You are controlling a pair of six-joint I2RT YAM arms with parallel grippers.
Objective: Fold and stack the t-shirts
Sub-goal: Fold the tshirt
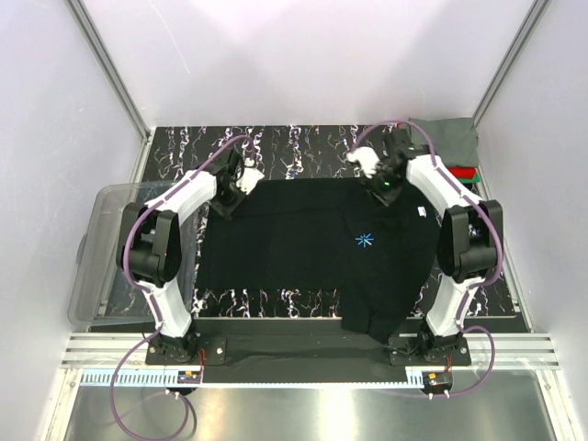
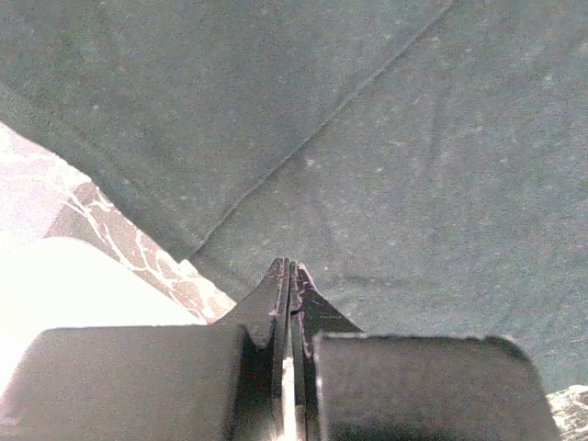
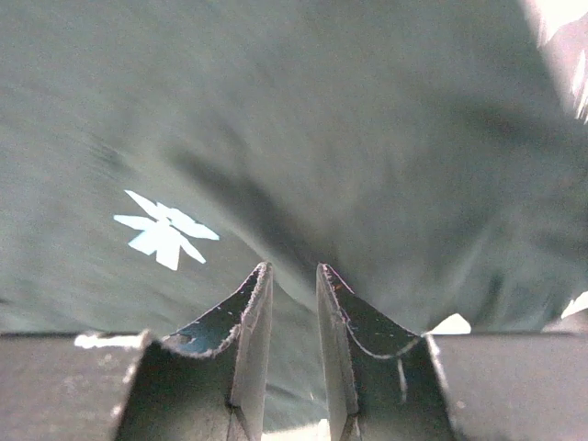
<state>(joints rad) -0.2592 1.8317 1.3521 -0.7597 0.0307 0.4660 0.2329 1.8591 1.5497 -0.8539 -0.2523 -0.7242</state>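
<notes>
From above, the black t-shirt (image 1: 303, 257) lies spread flat across the middle of the marbled tabletop (image 1: 294, 142), its blue logo (image 1: 365, 241) facing up and its near edge hanging over the front. The left jaws sit at its far left corner and the right jaws at its far edge. A folded grey t-shirt (image 1: 446, 138) lies at the far right, and a clear bin (image 1: 96, 266) stands on the left.

In the left wrist view the left jaws are clenched tight over the shirt's edge; whether they pinch cloth cannot be told.

In the right wrist view the right jaws stand apart, with nothing between them, above the shirt near the logo (image 3: 165, 230).
</notes>
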